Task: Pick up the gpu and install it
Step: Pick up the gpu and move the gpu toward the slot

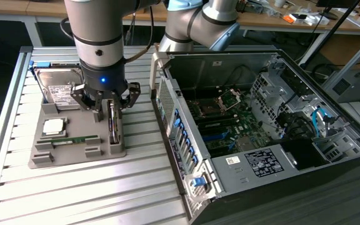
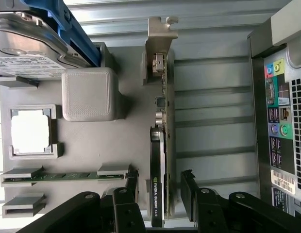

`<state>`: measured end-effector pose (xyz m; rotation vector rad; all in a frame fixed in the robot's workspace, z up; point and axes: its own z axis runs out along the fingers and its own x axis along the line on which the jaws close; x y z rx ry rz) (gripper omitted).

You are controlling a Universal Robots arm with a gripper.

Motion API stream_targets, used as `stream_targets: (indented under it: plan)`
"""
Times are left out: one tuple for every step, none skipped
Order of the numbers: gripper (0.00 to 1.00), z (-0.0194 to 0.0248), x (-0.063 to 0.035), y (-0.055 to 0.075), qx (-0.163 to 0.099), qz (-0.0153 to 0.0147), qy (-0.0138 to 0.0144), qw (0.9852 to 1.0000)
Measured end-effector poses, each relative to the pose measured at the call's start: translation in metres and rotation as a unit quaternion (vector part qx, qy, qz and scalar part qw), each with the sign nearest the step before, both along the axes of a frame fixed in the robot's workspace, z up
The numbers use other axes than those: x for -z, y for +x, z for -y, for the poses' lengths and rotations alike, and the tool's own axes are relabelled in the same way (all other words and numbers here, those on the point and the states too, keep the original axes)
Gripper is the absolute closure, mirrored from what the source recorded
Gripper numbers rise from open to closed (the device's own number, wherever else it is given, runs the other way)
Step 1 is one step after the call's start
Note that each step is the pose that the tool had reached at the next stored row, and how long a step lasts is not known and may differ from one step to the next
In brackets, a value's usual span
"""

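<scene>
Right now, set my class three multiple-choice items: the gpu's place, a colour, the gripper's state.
1. Where is the gpu? A in the case; B on edge in the grey holder; C flat on the table.
2. The bracket on the hard drive is: A blue; B red; C yellow.
3. The gripper has its jaws: A shut on the gpu; B open, either side of it; C shut on the RAM.
Key: 1B, it stands in the holder's slot; 2A, blue plastic shows; 3B, gaps show beside the gpu.

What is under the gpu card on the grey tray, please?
The thin green-and-black gpu card stands on edge in the grey plastic holder tray, which lies on the slatted metal table. The slot beneath is covered by the card itself.
</scene>
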<state>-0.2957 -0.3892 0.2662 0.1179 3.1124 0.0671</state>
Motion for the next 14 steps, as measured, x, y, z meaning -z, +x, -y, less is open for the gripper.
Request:
stream_targets:
  plan:
    - [0.52, 0.0, 0.0012, 0.0, 0.0, 0.0, 0.0, 1.0]
    - [0.52, 0.0, 0.0021, 0.0, 0.0, 0.0, 0.0, 1.0]
    - [0.52, -0.0001, 0.0027, 0.0, 0.0, 0.0, 0.0, 1.0]
    - [0.52, -0.0008, 0.0037, 0.0, 0.0, -0.0001, -0.0001, 1.0]
    - [0.52, -0.002, 0.0046, 0.0, 0.0, -0.0001, -0.0001, 1.0]
    - [0.52, -0.0046, 0.0054, 0.0, 0.0, -0.0001, -0.0001, 1.0]
    - [0.52, -0.0072, 0.0061, 0.0, 0.0, -0.0001, 0.0, 1.0]
    - [0.52, -0.0087, 0.0066, 0.0, 0.0, 0.0, 0.0, 1.0]
    - [0.52, -0.0112, 0.0072, 0.0, 0.0, 0.0, 0.0, 1.0]
    - [0.52, -0.0127, 0.0077, 0.0, 0.0, 0.0, 0.0, 1.0]
    - [0.52, -0.0139, 0.0082, 0.0, 0.0, 0.0, 0.0, 1.0]
    - [0.52, -0.0151, 0.009, 0.0, 0.0, 0.0, 0.0, 1.0]
    - [0.52, -0.016, 0.0097, 0.0, 0.0, -0.0001, 0.0, 1.0]
    - [0.52, -0.0172, 0.0105, 0.0, 0.0, -0.0001, -0.0001, 1.0]
